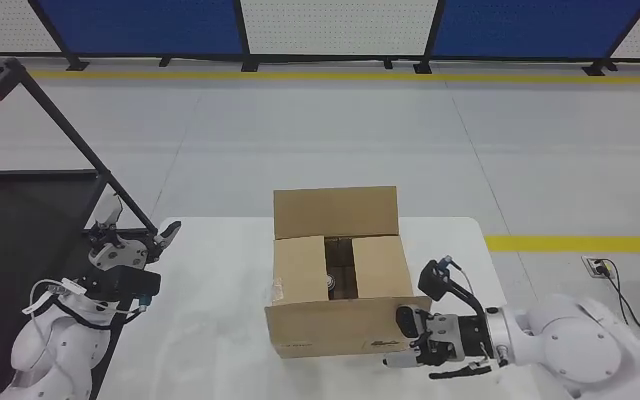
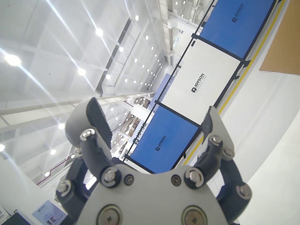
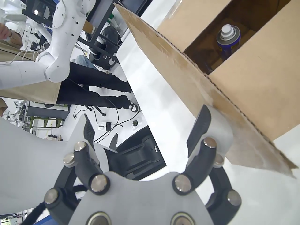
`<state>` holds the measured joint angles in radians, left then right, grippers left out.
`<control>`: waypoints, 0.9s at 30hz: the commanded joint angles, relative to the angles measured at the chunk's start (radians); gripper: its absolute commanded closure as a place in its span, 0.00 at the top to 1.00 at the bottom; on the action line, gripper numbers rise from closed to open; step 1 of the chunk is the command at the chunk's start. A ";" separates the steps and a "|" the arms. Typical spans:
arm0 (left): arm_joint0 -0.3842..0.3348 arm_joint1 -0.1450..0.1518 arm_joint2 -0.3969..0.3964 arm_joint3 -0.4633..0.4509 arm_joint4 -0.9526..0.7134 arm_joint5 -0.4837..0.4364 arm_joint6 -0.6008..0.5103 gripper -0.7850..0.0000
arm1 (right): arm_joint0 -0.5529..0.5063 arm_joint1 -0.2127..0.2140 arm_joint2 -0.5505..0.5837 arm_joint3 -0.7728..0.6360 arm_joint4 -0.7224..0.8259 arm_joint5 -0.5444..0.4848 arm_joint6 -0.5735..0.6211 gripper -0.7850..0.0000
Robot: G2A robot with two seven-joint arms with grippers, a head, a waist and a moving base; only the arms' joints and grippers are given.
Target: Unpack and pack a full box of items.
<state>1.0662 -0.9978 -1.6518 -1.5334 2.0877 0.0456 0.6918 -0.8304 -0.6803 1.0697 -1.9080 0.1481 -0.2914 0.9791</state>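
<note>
Cardboard box [image 1: 340,325] sits on the white table [image 1: 220,300] with its 2 side flaps [image 1: 380,265] folded partly inward, leaving a narrow gap. Through that gap a blue spray can [image 3: 228,37] with a white cap stands upright inside the box. The right gripper [image 3: 147,129] is at the box's near right corner with its jaws apart and holding nothing, and 1 of its fingers [image 3: 201,127] is right against the edge of the box's near flap [image 3: 175,69], which hangs outward. The left gripper [image 2: 154,122] is well apart from the box, spread wide and empty. A push from that finger would likely crease the flap or slide the box. A reach through the gap could snag a side flap and topple the can.
</note>
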 commanded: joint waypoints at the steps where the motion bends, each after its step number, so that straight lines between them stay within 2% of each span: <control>1: 0.003 0.000 0.000 -0.002 -0.003 -0.004 -0.013 1.00 | 0.009 -0.006 -0.003 0.004 0.024 0.018 -0.022 1.00; 4: -0.026 0.002 0.010 0.002 0.028 -0.007 -0.017 1.00 | 0.036 -0.018 -0.019 0.024 0.060 0.050 -0.042 1.00; 7: -0.108 0.005 0.038 0.042 0.072 -0.031 0.017 1.00 | 0.065 -0.032 -0.040 0.053 0.097 0.070 -0.044 1.00; 14: -0.344 0.010 0.161 0.223 0.212 -0.128 0.162 1.00 | 0.105 -0.056 -0.083 0.114 0.132 0.072 -0.012 1.00; 19: -0.488 0.005 0.280 0.376 0.334 -0.133 0.290 1.00 | 0.101 -0.064 -0.093 0.136 0.140 0.051 0.006 1.00; 21: -0.519 0.003 0.323 0.416 0.371 -0.139 0.336 1.00 | 0.097 -0.065 -0.094 0.137 0.137 0.046 0.023 1.00; 27: -0.519 0.003 0.323 0.416 0.371 -0.139 0.336 1.00 | 0.097 -0.065 -0.094 0.137 0.136 0.045 0.025 1.00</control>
<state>0.5470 -0.9953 -1.3294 -1.1177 2.4585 -0.0936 1.0274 -0.7335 -0.7458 0.9760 -1.7708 0.2835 -0.2465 1.0048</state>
